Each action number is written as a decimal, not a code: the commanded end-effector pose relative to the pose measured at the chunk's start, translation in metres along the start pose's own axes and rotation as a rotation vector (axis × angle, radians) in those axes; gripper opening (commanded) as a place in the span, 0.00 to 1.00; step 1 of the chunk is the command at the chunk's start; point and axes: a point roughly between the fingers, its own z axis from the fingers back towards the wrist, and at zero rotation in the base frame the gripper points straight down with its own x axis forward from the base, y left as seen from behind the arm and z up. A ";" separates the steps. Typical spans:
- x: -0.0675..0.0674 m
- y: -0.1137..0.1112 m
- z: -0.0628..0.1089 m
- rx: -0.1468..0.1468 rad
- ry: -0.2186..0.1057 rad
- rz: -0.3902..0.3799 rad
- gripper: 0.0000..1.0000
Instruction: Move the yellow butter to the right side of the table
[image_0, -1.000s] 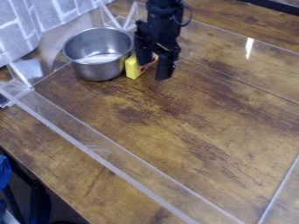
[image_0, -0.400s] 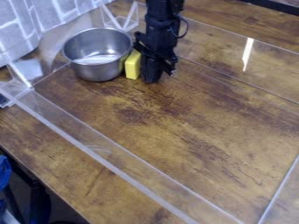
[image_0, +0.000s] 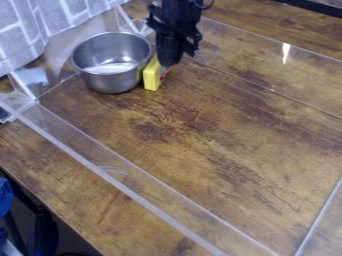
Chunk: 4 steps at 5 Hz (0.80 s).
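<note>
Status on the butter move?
Done: gripper is at the yellow butter, fingers shut. In hand: the grasp, though whether it really holds the butter is unclear. Left: carry it from beside the steel bowl to the right side of the table, then release.

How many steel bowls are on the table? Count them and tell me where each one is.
1. The steel bowl stands at the far left of the table, just left of the yellow butter. No other shows, though the end effector hides a small patch behind it.
</note>
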 end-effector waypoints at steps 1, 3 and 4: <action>0.007 0.002 0.057 0.056 -0.115 0.003 0.00; 0.013 0.003 0.049 0.050 -0.126 0.000 0.00; 0.015 0.002 0.048 0.048 -0.132 0.001 0.00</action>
